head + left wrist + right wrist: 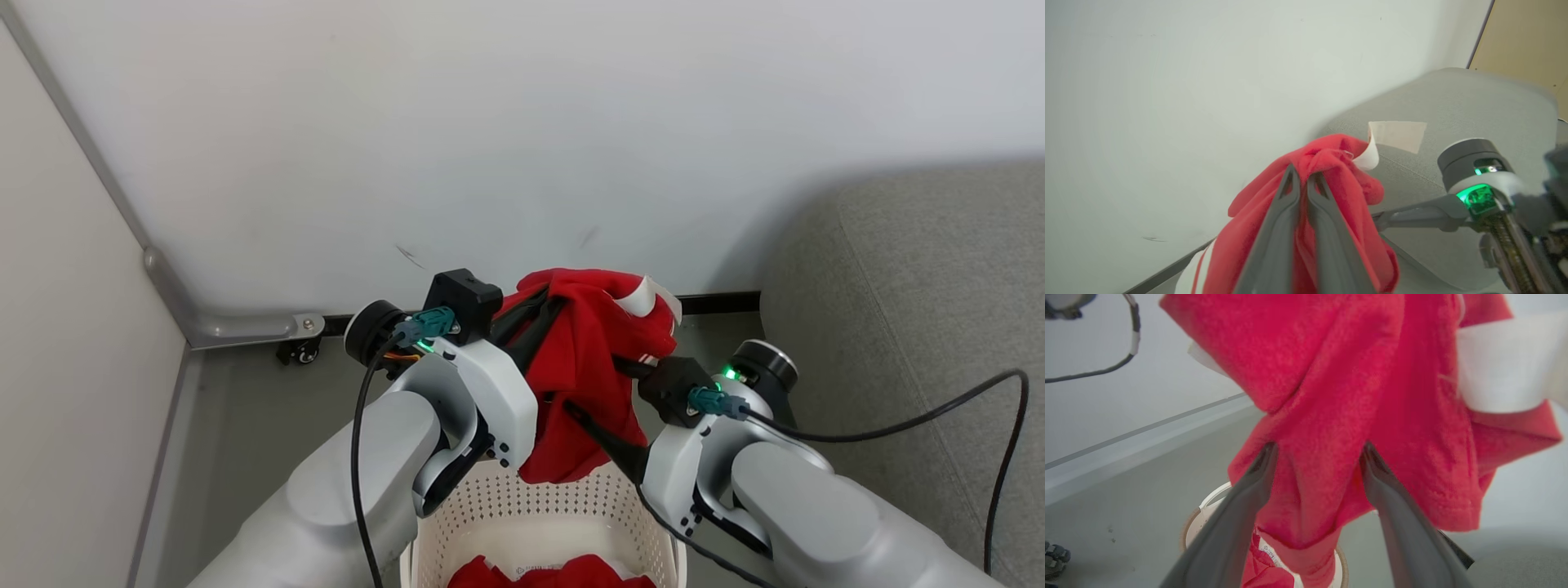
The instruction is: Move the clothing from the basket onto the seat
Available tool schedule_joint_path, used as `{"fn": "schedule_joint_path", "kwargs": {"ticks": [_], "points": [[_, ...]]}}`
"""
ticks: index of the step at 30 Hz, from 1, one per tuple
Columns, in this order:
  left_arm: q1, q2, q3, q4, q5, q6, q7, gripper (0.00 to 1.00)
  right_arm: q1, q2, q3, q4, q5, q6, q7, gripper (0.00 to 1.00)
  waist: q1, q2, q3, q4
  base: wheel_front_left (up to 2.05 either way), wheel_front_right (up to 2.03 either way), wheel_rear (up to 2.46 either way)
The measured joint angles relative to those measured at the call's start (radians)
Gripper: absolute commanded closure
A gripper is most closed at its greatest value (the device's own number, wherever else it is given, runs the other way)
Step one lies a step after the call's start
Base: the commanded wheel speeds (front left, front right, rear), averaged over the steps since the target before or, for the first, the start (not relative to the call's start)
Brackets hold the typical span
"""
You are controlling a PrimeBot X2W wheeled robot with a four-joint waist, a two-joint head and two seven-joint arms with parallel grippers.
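- The red garment [588,359] hung bunched above the far rim of the basket [563,506], with its lower hem over the basket's opening and a white trim [649,296] at its top.
- The left gripper [1303,175] was above the basket's left side. Its dark fingers were clenched almost together on an upper fold of the garment, with red cloth pinched between them.
- The right gripper [1319,449] was above the basket's right side. Its fingers were spread wide and released, and the cloth was draped across the gap, not pinched.
- A second red garment [555,573] lay inside the basket, low against its perforated wall.
- The seat [922,278] stood to the right of the basket, its rounded grey edge facing it.
- Behind the basket a strip of grey floor [245,408] ran to the white wall [522,122], which had a dark baseboard [718,302] along its foot.
- Left of the basket the floor widened toward a metal track [237,327] at the corner.
- A black cable [898,425] looped from the right wrist over the seat's edge.
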Motion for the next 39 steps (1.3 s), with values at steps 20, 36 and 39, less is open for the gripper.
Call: {"fn": "schedule_joint_path", "kwargs": {"ticks": [20,36,39], "points": [[0.0,0.001,-0.041,-0.026,-0.042,0.064,-0.002,1.0,-0.026,-0.081,0.068,-0.04,0.122,0.0,0.0,1.0,0.0,0.0,-0.001,-0.013,0.0,0.0,0.0],[0.0,0.001,-0.07,-0.035,-0.074,0.073,-0.028,0.0,-0.024,-0.194,-0.062,-0.168,0.136,0.0,0.0,1.0,0.0,0.0,0.008,-0.078,0.0,0.0,0.0],[0.0,0.0,-0.077,-0.037,-0.075,0.073,-0.032,0.0,-0.024,-0.22,-0.093,-0.188,0.136,0.0,0.0,1.0,0.0,0.0,0.011,-0.092,0.0,0.0,0.0]]}}
